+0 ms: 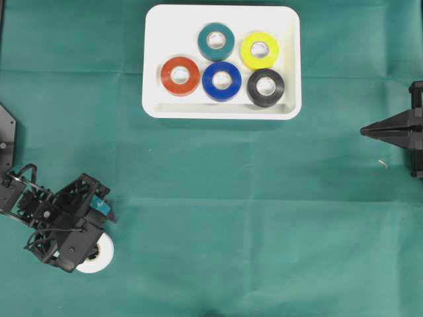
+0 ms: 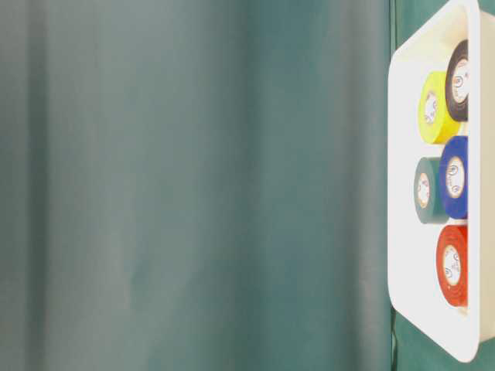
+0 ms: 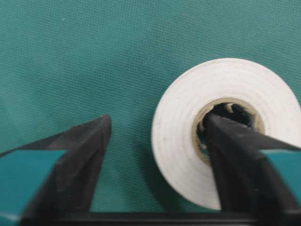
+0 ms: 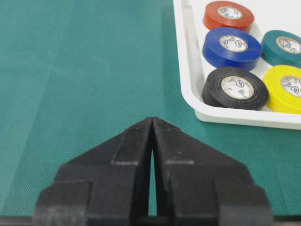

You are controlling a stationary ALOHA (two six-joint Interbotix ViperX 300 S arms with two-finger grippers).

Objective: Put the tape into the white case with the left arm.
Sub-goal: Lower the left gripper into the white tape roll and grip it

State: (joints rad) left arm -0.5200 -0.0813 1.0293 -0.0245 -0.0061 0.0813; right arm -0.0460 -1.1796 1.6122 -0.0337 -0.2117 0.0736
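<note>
A white roll of tape (image 3: 225, 132) with a cardboard core lies flat on the green cloth (image 1: 231, 198) at seven o'clock overhead. The left gripper (image 3: 157, 127) angles down over it, jaws spread, one finger (image 3: 235, 155) inside the core, the other outside, not yet pinching. The white plastic rectangular case (image 1: 156, 66) sits at twelve o'clock. At three o'clock, the right gripper (image 4: 153, 120) is pressed together, empty.

White tape roll (image 3: 197, 141) lies flat on the green cloth (image 3: 94, 61). The left gripper (image 3: 157, 129) straddles its wall: right finger (image 3: 240, 160) tip down inside the core hole, left finger (image 3: 75, 160) outside on cloth, a gap showing.
</note>
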